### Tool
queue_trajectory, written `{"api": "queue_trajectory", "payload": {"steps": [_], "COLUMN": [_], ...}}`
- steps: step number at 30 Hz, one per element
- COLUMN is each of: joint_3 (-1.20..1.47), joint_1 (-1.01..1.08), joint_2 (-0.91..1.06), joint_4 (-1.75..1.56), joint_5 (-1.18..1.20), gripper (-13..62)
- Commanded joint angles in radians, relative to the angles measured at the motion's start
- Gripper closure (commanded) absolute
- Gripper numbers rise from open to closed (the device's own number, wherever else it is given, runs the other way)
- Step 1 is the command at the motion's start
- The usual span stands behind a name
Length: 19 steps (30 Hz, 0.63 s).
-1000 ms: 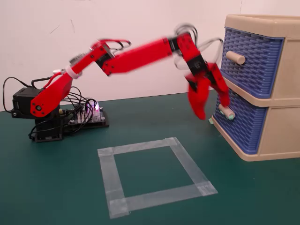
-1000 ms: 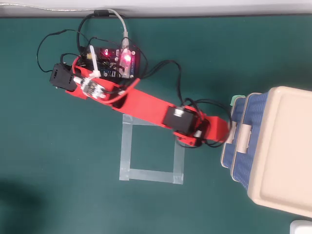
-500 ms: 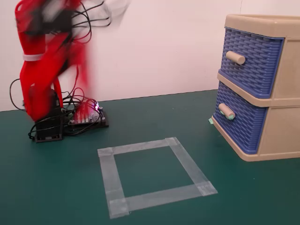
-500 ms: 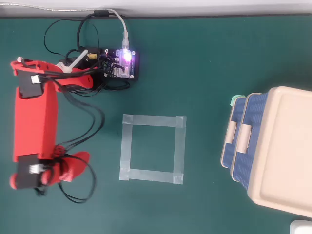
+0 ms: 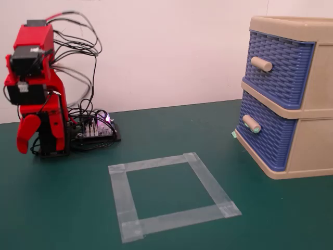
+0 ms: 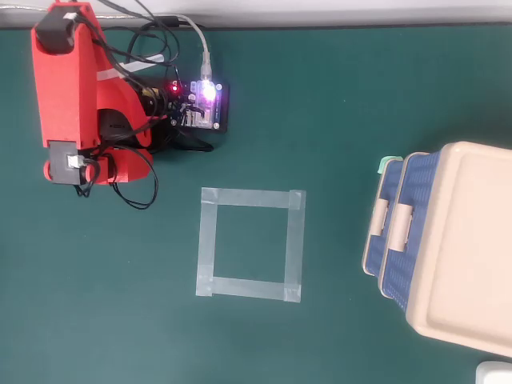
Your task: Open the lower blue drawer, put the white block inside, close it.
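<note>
Arm (image 5: 36, 88) folded back from lower blue drawer (image 5: 265, 136)

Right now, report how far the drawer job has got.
It looks finished or close to it. The lower blue drawer sits shut in its beige frame, and the white block is not visible anywhere, so whether it lies inside cannot be told. Nothing is in hand: the arm is folded up by its base, the gripper hanging down far from the drawers. The taped square is bare.

Low front view; top-down overhead.
</note>
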Motion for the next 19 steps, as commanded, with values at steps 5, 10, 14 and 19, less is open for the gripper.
{"api": "queue_trajectory", "payload": {"steps": [5,10,14,19], "joint_3": [0.052,0.052,0.052,0.052], "joint_1": [0.0,0.0,0.0,0.0], "joint_2": [0.041,0.041,0.041,0.041], "joint_4": [0.041,0.041,0.041,0.041], "joint_5": [-0.023,-0.023,-0.023,-0.023], "gripper": [14.8,14.8,14.8,14.8]}}
